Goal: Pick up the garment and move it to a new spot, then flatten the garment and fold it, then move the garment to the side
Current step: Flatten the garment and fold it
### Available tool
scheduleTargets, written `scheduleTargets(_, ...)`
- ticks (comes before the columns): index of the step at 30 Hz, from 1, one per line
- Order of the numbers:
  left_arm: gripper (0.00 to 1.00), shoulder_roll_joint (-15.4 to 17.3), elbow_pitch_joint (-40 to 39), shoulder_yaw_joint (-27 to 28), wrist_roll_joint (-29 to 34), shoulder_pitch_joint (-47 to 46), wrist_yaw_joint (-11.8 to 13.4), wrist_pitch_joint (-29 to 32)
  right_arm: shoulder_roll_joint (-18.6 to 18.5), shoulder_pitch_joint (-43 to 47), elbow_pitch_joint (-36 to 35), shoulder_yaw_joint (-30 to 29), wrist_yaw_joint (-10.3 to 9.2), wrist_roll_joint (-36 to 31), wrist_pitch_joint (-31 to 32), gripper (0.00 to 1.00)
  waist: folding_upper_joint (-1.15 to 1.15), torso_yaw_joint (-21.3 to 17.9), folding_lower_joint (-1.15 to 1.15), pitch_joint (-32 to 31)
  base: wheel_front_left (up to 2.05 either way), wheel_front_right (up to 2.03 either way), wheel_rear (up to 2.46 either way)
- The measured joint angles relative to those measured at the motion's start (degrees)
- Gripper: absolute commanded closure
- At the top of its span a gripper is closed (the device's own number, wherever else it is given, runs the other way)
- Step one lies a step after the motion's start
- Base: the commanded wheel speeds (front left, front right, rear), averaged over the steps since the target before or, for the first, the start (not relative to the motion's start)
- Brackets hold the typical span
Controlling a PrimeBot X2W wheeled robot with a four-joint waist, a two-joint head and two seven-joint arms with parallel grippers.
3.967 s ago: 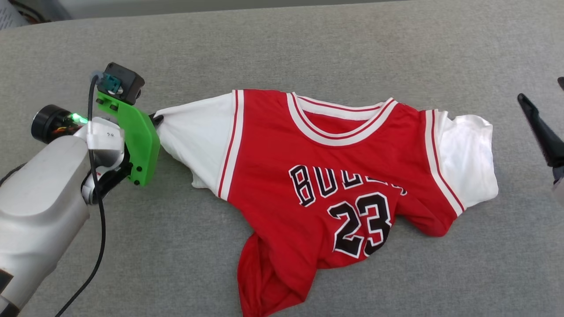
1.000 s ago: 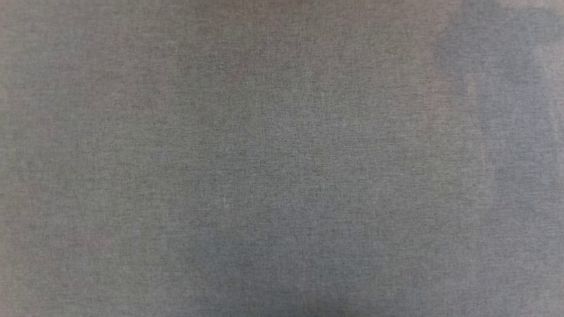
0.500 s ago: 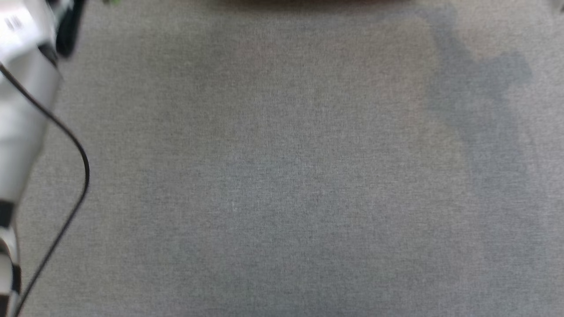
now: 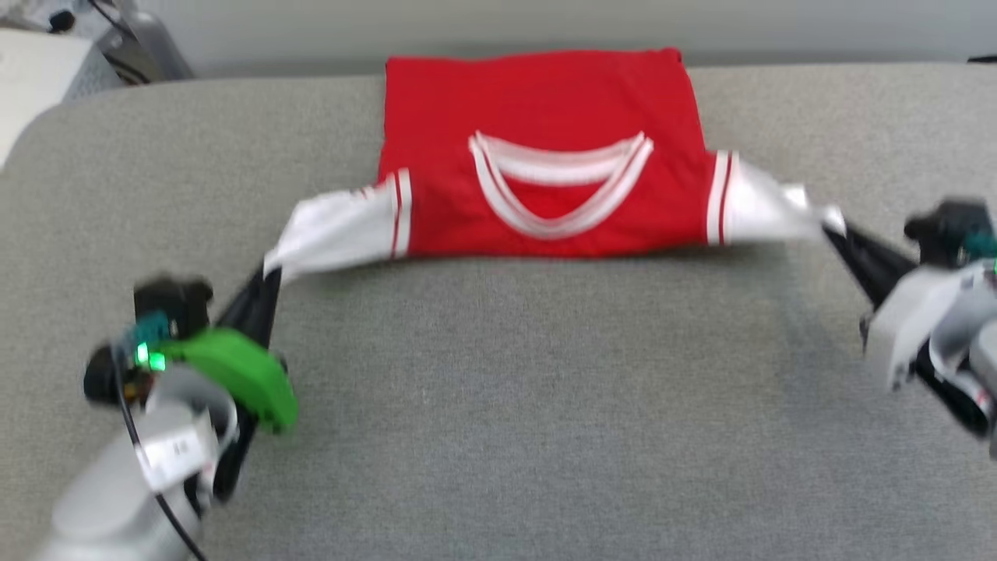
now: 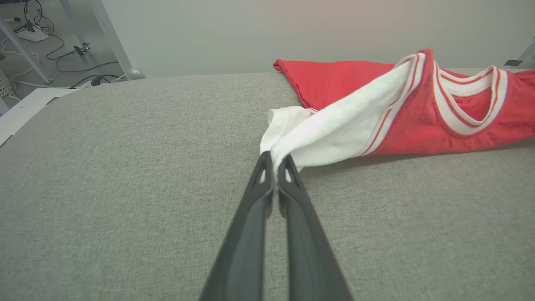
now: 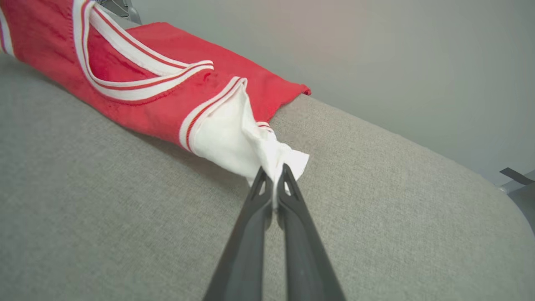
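We see the shirt (image 4: pixel 537 93) at the far side of the grey fabric tabletop (image 4: pixel 498 405). Its red body is only partly laid down, with the near part held up off the table, and its far end reaches the tabletop's far edge. The striped neckline (image 4: pixel 557 226) points toward us, and no lettering shows on the side facing up.

Our left jaws are clenched on the tip of the white left sleeve (image 4: pixel 335 230). In the left wrist view the two dark fingers (image 5: pixel 246 234) meet with a pinch of white cloth (image 5: pixel 334 133) between their tips. The sleeve is stretched from there to the red body (image 5: pixel 334 83), and a shadow lies beneath it.

Our right jaws are likewise clenched on the tip of the white right sleeve (image 4: pixel 759 210). In the right wrist view the fingers (image 6: pixel 246 242) press together on bunched white cloth (image 6: pixel 225 142), which pulls away from the red body (image 6: pixel 138 96).

In the head view both sleeves are drawn outward and toward us, one to each side. A green bracket (image 4: pixel 234 374) sits on our left wrist, and a black cable (image 4: pixel 140 460) runs down along the arm. That view is somewhat blurred. A pale wall (image 5: pixel 250 33) stands behind the tabletop.
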Motion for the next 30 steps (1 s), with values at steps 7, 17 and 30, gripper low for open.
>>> scheduleTargets(7, 1.0, 1.11, -2.94, 0.0, -1.85, 13.83, 3.74, -0.07, -2.19, 14.3, -1.27, -3.97, 0.0, 0.63, -0.4, 1.0, 0.0, -0.27, 0.0, -4.55, 0.0, 0.0, 0.0)
scheduleTargets(17, 1.0, 0.05, -6.95, 4.77, -2.14, 27.38, 6.94, -0.07, -1.04, 32.65, -4.67, -13.86, 0.01, -0.88, -0.69, 1.0, 0.0, -0.89, 0.0, -7.92, 0.0, 0.0, 0.0)
scheduleTargets(30, 1.0, -1.54, -8.98, 6.92, 1.9, 31.03, 7.35, -0.07, 1.04, 41.13, -13.05, -22.5, 0.01, -4.36, 10.83, 0.0, 0.0, -0.1, 0.0, -6.68, 0.0, 0.0, 0.0)
